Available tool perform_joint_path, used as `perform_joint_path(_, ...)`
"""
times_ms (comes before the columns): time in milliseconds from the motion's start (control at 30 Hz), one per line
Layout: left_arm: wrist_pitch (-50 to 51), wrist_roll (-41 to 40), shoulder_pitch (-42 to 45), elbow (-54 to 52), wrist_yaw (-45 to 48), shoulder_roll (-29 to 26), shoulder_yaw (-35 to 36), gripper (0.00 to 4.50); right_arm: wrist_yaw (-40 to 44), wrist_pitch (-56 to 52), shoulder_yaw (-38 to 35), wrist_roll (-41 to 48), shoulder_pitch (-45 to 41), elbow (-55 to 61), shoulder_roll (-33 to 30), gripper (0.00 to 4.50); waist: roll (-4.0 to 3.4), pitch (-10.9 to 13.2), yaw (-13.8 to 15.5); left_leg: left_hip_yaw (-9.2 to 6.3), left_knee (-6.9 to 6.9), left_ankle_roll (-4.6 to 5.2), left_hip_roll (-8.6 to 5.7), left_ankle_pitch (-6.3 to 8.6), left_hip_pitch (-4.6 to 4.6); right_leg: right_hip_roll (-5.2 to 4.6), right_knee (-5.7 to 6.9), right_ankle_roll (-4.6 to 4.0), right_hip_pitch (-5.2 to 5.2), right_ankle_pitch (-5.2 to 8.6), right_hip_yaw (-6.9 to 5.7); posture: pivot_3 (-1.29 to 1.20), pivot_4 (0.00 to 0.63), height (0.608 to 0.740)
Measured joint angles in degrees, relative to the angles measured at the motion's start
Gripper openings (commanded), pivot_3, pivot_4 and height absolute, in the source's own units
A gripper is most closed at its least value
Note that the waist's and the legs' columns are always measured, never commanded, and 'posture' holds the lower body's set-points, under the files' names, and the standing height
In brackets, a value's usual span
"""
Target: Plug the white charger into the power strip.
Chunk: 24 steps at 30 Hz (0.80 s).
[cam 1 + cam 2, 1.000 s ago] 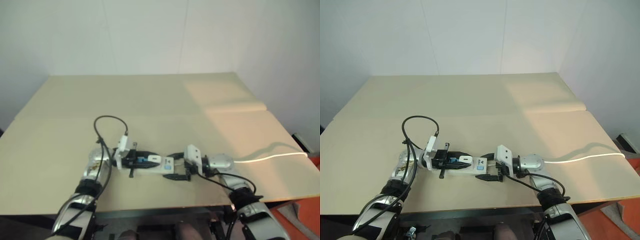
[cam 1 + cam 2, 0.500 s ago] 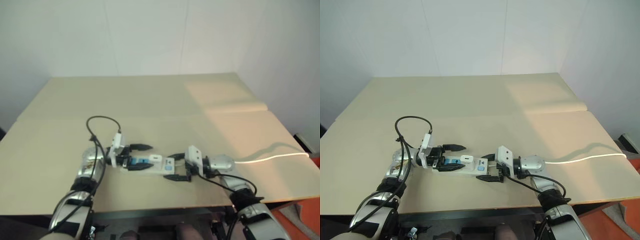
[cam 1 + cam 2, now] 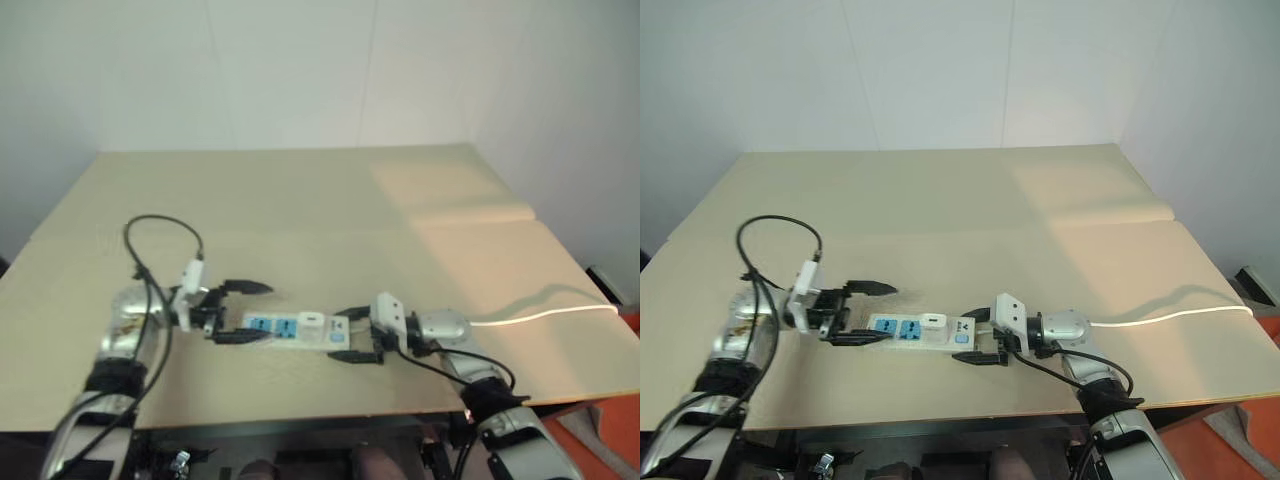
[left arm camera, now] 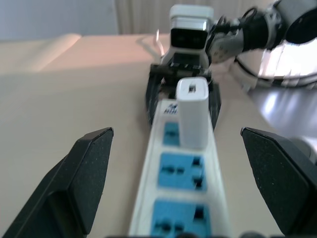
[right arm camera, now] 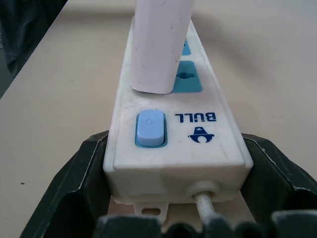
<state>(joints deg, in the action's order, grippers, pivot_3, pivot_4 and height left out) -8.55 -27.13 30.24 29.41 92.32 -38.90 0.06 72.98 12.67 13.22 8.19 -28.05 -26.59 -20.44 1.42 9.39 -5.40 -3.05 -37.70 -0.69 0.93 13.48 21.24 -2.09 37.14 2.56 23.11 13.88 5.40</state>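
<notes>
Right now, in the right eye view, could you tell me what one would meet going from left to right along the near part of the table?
Left gripper, open → power strip → white charger standing in the strip → right gripper, its fingers on either side of the strip's end → thin white cable running off to the right.

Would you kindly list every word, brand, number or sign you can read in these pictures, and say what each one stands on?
"BULL": blue letters on the power strip, at its cable end, beside the blue switch.
A small blue logo mark sits next to that word; it holds no readable letters.
In the left wrist view, blue print on the strip behind the white charger is too blurred to read.
Nothing else bears readable text.
</notes>
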Motion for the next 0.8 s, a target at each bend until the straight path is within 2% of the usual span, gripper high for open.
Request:
perform_joint_path(67,-0.98,0.35,-0.9,-0.23,-0.01,-2.99,0.96,4.5,0.23,-1.32,-0.05,0.22,-0.11,0.17,-0.12,4.14,0.0,0.0,0.06,0.01,0.0,0.0,-0.01,0.0,-0.01,-0.02,-0.02,0.0,-0.01,0.0,0.0,0.0,0.15,0.74)
perform_joint_path(133,-2.47,1.97,-1.9,-0.32,-0.09,-5.37,1.42,4.5,0.81,-2.27,0.27,-0.14,-0.08,0.12,-0.59,4.47,0.04,0.04,0.16,0.02,0.0,0.0,-0.01,0.0,0.0,-0.03,-0.02,0.0,0.01,0.0,0.0,0.0,0.15,0.74)
perform_joint_path(367,-2.61,2.29,-4.11,-1.34,-0.47,-6.84,4.24,4.5,2.28,-5.05,-0.15,0.08,-0.05,1.79,-1.47,4.47,0.15,0.11,1.35,0.03,-0.01,0.0,0.03,0.0,0.11,-0.02,-0.02,-0.03,0.12,0.02,-0.05,0.0,0.15,0.74)
perform_joint_path(500,-1.13,1.51,-6.93,-5.18,-0.42,-7.75,5.74,4.5,1.85,-4.48,-0.78,1.08,3.18,6.18,-3.99,4.47,0.15,0.23,1.58,0.03,-0.02,0.0,-0.01,0.0,0.37,-0.1,-0.03,-0.03,0.31,0.01,-0.06,0.0,0.15,0.74)
perform_joint_path(633,-0.58,0.82,-12.06,-8.45,-0.61,-11.18,9.16,4.5,5.07,-7.56,-4.8,6.43,8.68,16.97,-13.81,4.47,0.07,0.39,2.0,0.07,-0.15,0.0,-0.1,-0.01,1.1,-0.25,0.02,-0.09,1.05,-0.12,-0.03,0.0,0.15,0.74)
perform_joint_path(700,-0.12,0.3,-14.13,-9.08,-0.96,-12.26,10.93,4.5,6.72,-9.86,-8.34,10.08,10.27,22.45,-18.69,4.47,0.1,0.45,2.2,0.08,-0.14,0.0,-0.08,-0.01,1.08,-0.25,0.0,-0.3,1.04,-0.24,-0.06,0.0,0.15,0.74)
perform_joint_path(800,0.53,-0.06,-16.19,-10.93,-1.51,-13.05,12.61,4.5,6.67,-12.04,-12.77,13.69,12.07,28.29,-22.59,4.47,0.16,0.49,2.17,0.11,-0.14,0.0,-0.03,-0.01,1.04,-0.2,-0.01,0.02,1.01,-0.04,-0.06,0.0,0.15,0.74)
